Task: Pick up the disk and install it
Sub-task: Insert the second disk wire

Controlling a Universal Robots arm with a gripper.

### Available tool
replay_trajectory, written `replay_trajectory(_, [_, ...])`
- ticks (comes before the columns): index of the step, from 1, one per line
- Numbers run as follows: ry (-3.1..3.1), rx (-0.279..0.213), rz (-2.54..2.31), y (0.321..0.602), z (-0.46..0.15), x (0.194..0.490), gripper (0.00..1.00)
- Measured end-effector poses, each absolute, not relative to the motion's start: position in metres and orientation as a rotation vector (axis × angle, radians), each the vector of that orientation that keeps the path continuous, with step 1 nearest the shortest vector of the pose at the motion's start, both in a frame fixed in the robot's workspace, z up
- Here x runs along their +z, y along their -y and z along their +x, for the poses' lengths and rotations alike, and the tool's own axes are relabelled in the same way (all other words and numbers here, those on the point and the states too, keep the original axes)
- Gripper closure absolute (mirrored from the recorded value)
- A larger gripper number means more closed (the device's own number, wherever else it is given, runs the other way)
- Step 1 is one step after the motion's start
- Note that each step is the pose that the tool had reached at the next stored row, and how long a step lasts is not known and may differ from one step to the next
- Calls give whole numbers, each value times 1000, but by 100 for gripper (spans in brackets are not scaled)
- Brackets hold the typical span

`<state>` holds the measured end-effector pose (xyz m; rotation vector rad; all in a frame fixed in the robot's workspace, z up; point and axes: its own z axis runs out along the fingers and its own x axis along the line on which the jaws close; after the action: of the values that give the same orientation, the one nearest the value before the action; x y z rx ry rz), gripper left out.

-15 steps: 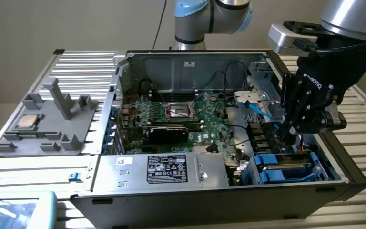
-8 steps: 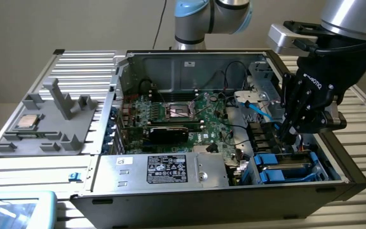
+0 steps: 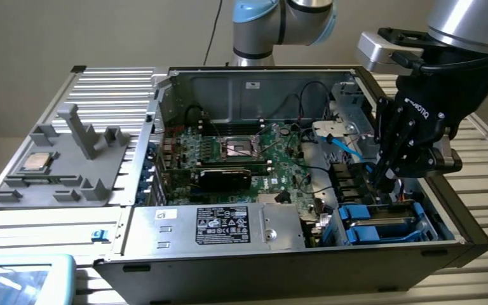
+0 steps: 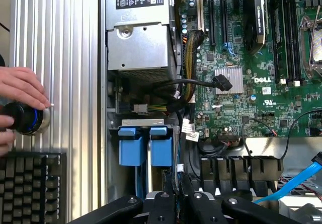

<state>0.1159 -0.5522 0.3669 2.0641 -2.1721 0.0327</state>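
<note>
beside hand [image 3: 386, 184], blue cable [image 3: 347, 150] (near)

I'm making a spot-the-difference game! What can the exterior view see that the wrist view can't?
The exterior view's own: a grey tray holding a small silver chip, beside the computer case. The wrist view's own: a person's hand on a black knob, next to a keyboard. Shared: the green motherboard, the silver box with a black label, and the blue disk carriers.
</note>
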Motion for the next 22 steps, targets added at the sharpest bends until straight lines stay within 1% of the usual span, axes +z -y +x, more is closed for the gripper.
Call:
replay_trajectory(5, [2174, 27, 2066, 555, 116, 367, 85])
replay_trajectory(9, [2186, -3, 2080, 564, 116, 367, 85])
replay_trajectory(16, [2209, -85, 2110, 578, 116, 364, 85])
replay_trajectory(18, [2213, -95, 2114, 581, 117, 362, 85])
replay_trajectory(22, [2214, -99, 2115, 582, 119, 358, 85])
